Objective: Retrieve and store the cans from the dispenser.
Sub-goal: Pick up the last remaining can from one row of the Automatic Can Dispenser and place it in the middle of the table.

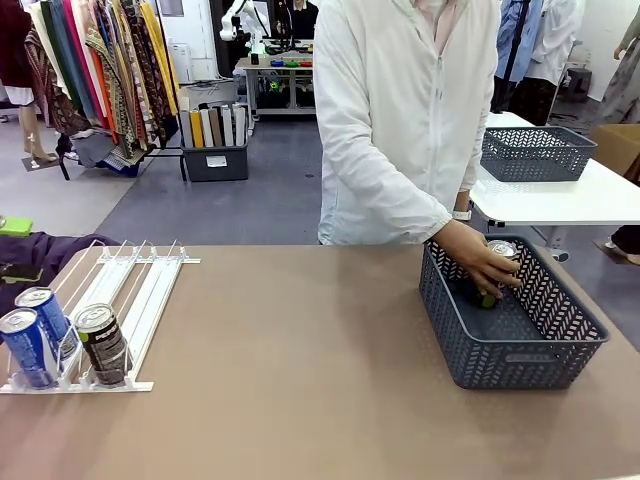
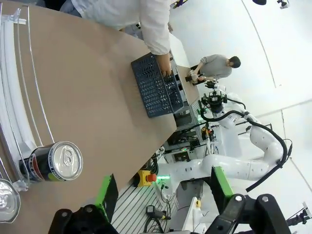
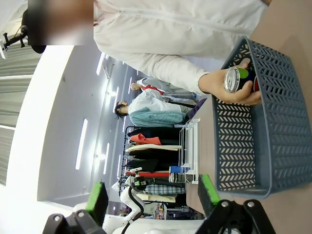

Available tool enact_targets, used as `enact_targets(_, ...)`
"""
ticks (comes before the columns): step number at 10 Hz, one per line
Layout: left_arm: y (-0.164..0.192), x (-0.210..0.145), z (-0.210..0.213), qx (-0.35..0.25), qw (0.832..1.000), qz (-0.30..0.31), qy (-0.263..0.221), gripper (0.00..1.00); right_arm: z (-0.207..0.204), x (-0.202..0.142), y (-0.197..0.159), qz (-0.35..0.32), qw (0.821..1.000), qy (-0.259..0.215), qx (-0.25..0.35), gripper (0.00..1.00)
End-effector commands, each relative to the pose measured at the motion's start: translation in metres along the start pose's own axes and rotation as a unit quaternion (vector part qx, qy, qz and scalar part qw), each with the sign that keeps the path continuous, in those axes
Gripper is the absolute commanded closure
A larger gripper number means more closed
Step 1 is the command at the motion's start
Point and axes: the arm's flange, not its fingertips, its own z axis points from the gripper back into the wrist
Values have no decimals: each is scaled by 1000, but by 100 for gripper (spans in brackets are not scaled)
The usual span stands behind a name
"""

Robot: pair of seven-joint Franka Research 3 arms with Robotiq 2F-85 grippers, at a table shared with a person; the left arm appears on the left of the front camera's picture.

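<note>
The white wire-railed dispenser (image 1: 130, 285) lies at the table's left, with two blue cans (image 1: 40, 330) and a black can (image 1: 102, 343) at its near end. A person's hand (image 1: 478, 258) holds another can (image 1: 500, 252) down inside the grey basket (image 1: 515, 345) at the right. In the left wrist view my left gripper (image 2: 163, 190) is open, off the table edge, with the black can (image 2: 53, 162) and the dispenser (image 2: 19, 97) to its left. My right gripper (image 3: 153, 200) is open too, apart from the basket (image 3: 273, 136) and the held can (image 3: 236, 79).
The brown table (image 1: 300, 360) is bare between dispenser and basket. The person in a white jacket (image 1: 400, 110) stands at the far edge. A second grey basket (image 1: 535, 152) sits on a white table behind. A purple cloth (image 1: 35, 255) lies past the dispenser's left side.
</note>
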Motion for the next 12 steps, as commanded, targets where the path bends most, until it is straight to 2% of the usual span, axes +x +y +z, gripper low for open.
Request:
enact_targets(1, -19, -3, -8, 86, 996, -16, 36, 0, 2, -1, 4, -3, 1000, 6, -1, 0)
enact_targets(2, -36, -6, -23, 213, 972, -36, 91, 0, 2, -1, 4, -3, 1000, 6, -1, 0)
enact_targets(3, -45, -9, -35, 312, 943, -36, 109, 0, 2, -1, 4, -3, 1000, 6, -1, 0)
enact_targets(4, -57, -11, -54, 458, 883, -52, 85, 0, 2, -1, 4, -3, 1000, 6, -1, 0)
enact_targets(5, -65, -9, -73, 490, 863, -65, 105, 0, 2, -1, 4, -3, 1000, 6, -1, 0)
enact_targets(6, -69, -5, -89, 509, 850, -67, 119, 0, 2, -1, 4, -3, 1000, 6, -1, 0)
enact_targets(7, -71, -1, -105, 503, 850, -67, 143, 0, 2, -1, 4, -3, 1000, 6, -1, 0)
enact_targets(8, -72, 2, -117, 499, 852, -40, 153, 0, 2, -1, 4, -3, 1000, 6, -1, 0)
enact_targets(9, -79, 8, -97, 470, 872, -88, 106, 0, 2, -1, 4, -3, 1000, 6, -1, 0)
enact_targets(11, -79, 8, -97, 470, 872, -88, 106, 0, 2, -1, 4, -3, 1000, 6, -1, 0)
enact_targets(12, -75, 4, -113, 495, 857, -74, 123, 0, 2, -1, 4, -3, 1000, 6, -1, 0)
